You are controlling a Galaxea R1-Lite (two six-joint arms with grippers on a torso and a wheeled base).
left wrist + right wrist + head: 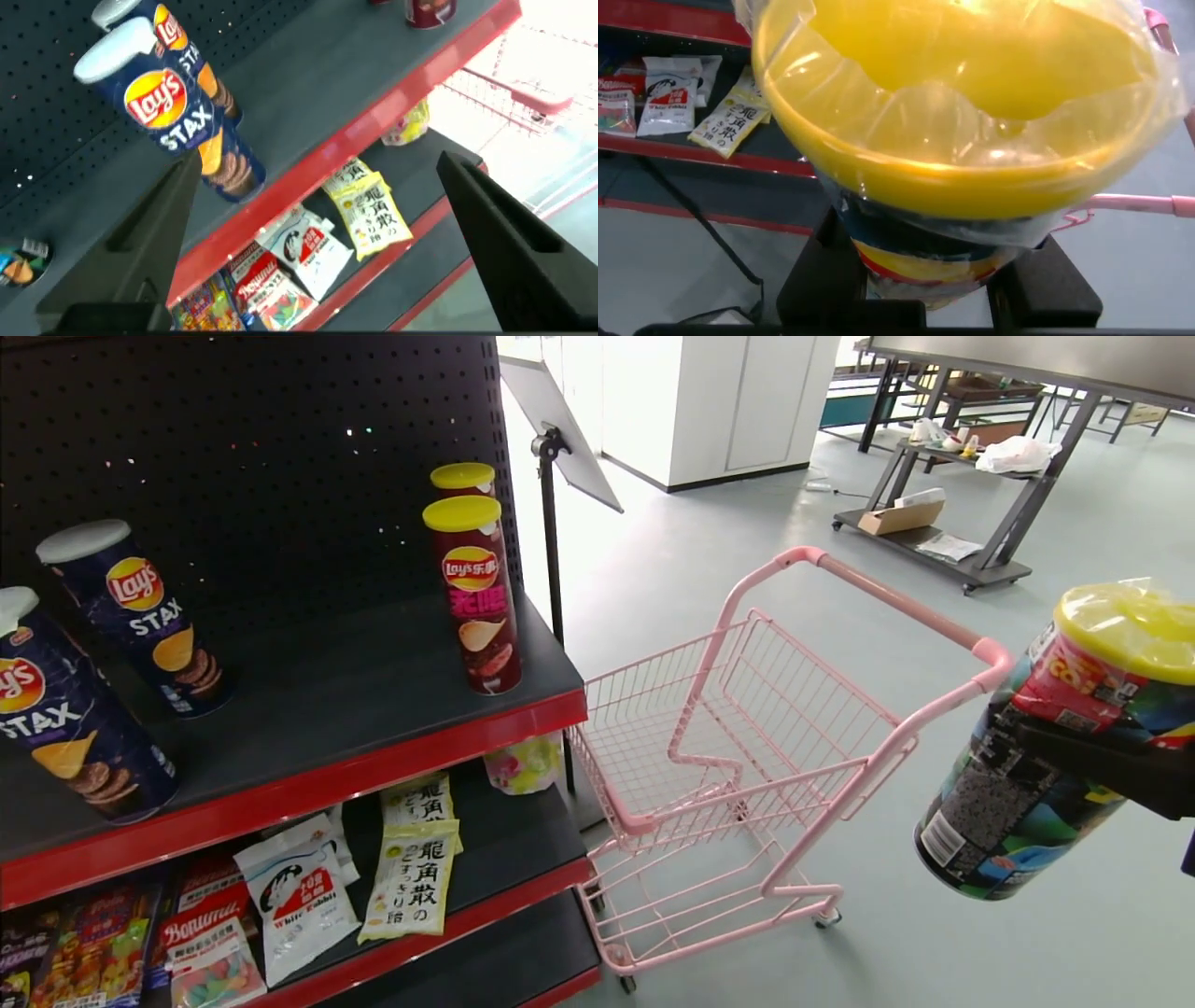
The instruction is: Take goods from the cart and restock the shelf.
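My right gripper (1088,756) is shut on a tall can with a yellow lid (1036,775), held tilted in the air to the right of the pink cart (747,709). In the right wrist view the yellow lid (971,112) looms close, with the right gripper (948,280) clamped around the can body below it. The black shelf with a red edge (373,709) carries two blue cans (140,616) and two dark red cans with yellow lids (476,597). My left gripper (318,168) is open, hanging before the shelf's red edge near a blue can (177,112).
Snack bags (411,868) lie on the lower shelf (523,840). A thin black stand holding a tilted board (560,439) rises between shelf and cart. A wheeled rack with boxes (934,523) and a white cabinet (728,401) stand at the back. Grey floor lies open around the cart.
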